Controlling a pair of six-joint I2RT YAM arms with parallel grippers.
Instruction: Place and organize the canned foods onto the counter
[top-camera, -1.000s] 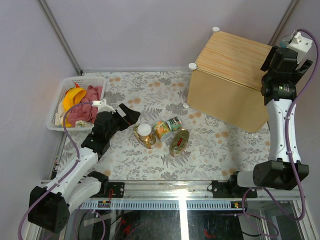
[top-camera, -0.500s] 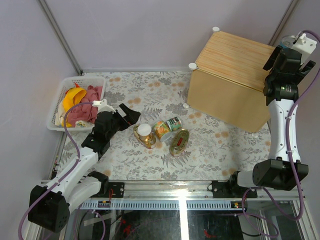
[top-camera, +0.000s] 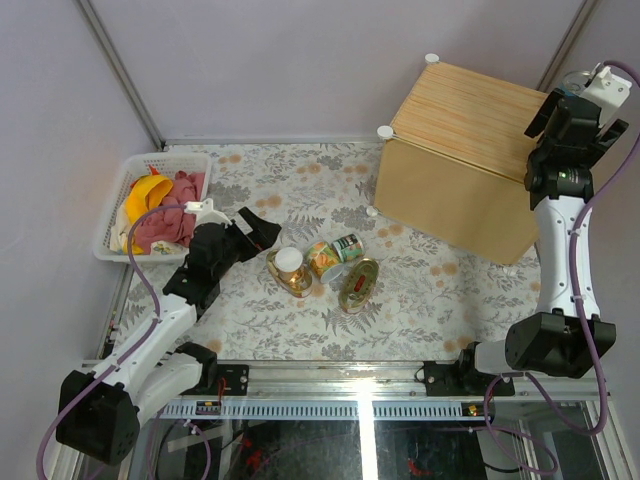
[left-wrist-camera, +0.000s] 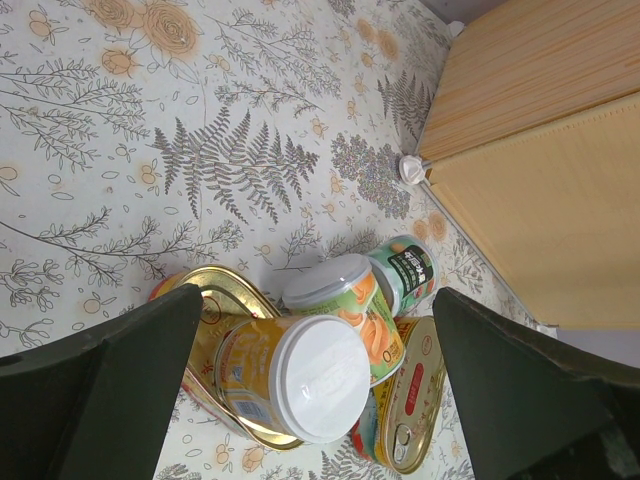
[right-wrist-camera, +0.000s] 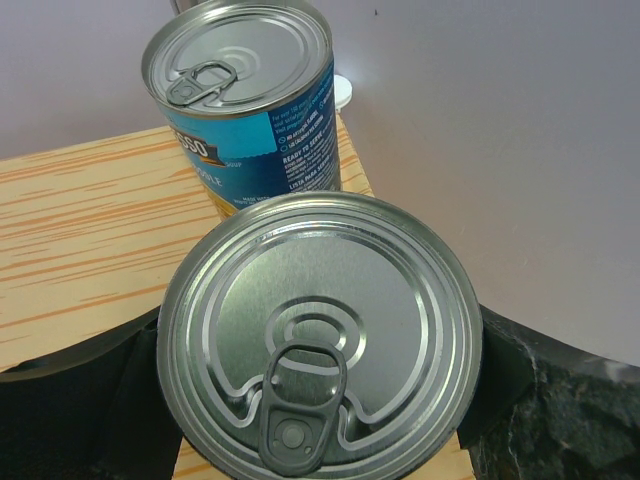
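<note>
A: Top view: the left claw (top-camera: 262, 228) is spread and empty near the small cans (top-camera: 325, 262) on the table. The right claw (top-camera: 560, 100) is at the counter's (top-camera: 460, 110) far right.
B: Left wrist: a yellow can (left-wrist-camera: 300, 375) sits on an oval gold tin (left-wrist-camera: 225, 290). It looks rigid and slick, so pinch across its sides.
A: Right wrist: the fingers (right-wrist-camera: 90, 400) clasp a large can (right-wrist-camera: 320, 320) beside its twin (right-wrist-camera: 250, 110) on the counter. It's likely heavy.
</note>
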